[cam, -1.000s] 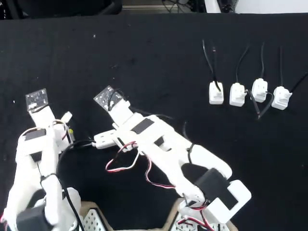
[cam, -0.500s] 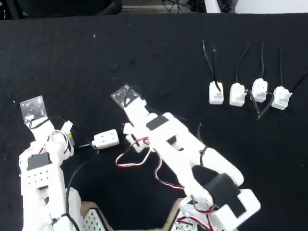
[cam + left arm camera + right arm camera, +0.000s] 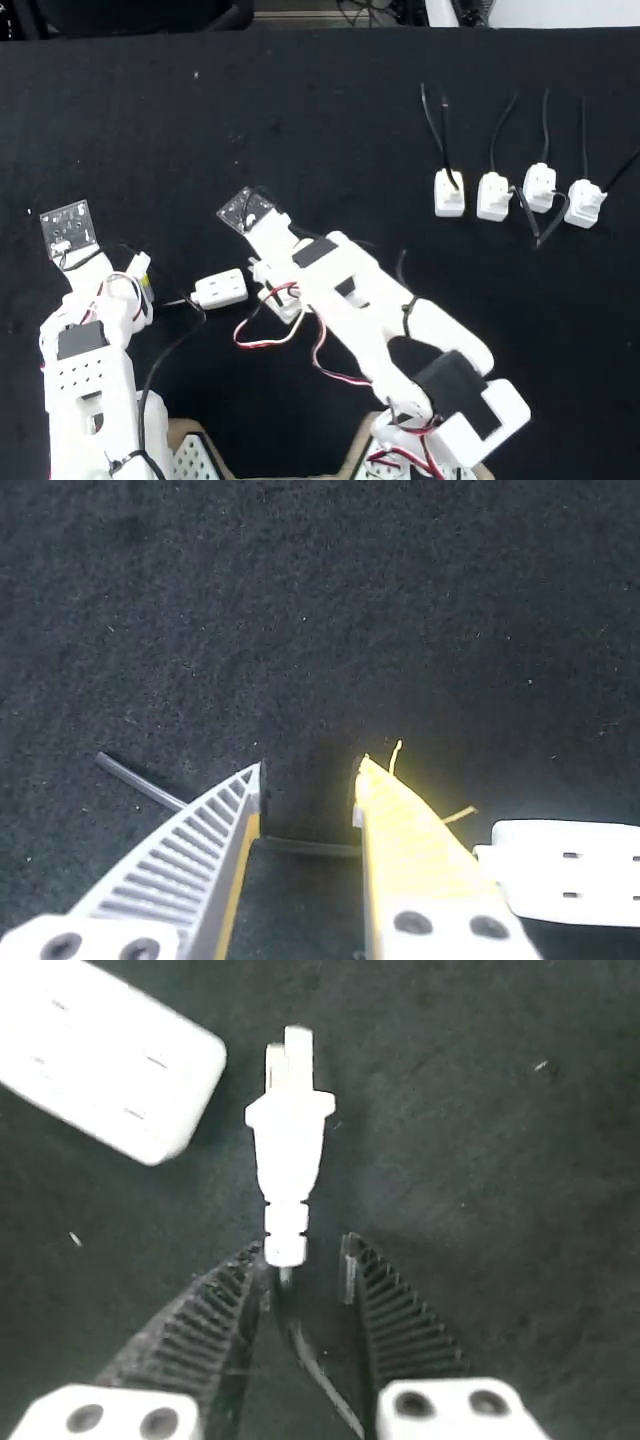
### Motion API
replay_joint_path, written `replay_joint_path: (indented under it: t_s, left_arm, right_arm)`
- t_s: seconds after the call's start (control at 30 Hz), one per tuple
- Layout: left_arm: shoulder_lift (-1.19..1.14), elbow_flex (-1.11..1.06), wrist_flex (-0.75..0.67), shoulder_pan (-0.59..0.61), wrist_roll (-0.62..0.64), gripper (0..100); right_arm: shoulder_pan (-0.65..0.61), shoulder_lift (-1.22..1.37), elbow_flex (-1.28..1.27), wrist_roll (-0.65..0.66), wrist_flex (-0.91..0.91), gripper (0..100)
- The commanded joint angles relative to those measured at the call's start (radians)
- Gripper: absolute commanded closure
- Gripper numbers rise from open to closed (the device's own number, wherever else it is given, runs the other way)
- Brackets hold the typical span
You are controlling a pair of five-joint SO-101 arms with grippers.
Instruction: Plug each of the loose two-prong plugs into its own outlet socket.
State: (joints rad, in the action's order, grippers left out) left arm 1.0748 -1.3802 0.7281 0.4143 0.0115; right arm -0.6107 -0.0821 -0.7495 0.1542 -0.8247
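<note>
The left gripper [image 3: 308,775] stands open astride a thin cable [image 3: 140,780], holding nothing. At 8 o'clock on the table [image 3: 300,120] lies an outlet socket [image 3: 220,288]. The plug [image 3: 288,1140] is just beside it, not yet inserted. The right gripper [image 3: 302,1245] is slightly parted around the plug's tail, so this pairing looks undone.

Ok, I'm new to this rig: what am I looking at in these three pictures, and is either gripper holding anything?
A robot's left arm and right arm sit at a black table. The high view looks down from a fixed camera; the others from a camera on each wrist. The right gripper is open, with the tail of a white two-prong plug between its tips, apparently not clamped, near a white outlet block. The left gripper is open, holding nothing. A row of four white corded pieces lies farther off.
</note>
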Motion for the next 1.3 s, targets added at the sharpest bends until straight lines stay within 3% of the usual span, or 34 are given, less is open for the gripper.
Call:
replay_joint_path:
  t_s: [0.0, 0.6, 1.1, 1.27]
  left_arm:
    - [0.021, 0.012, -0.002, 0.001, 0.008, 84]
    - [0.021, 0.010, -0.002, -0.001, 0.008, 84]
    - [0.021, 0.010, -0.002, -0.001, 0.008, 84]
    - [0.020, 0.010, -0.002, -0.001, 0.008, 84]
  right_arm:
    - [-0.014, -0.067, 0.051, -0.083, 0.046, 89.3]
    - [-0.015, -0.024, -0.012, -0.103, 0.276, 89.3]
    - [-0.051, 0.019, 0.033, -0.100, 0.127, 89.4]
    - [-0.017, 0.012, 0.033, -0.098, 0.129, 98.3]
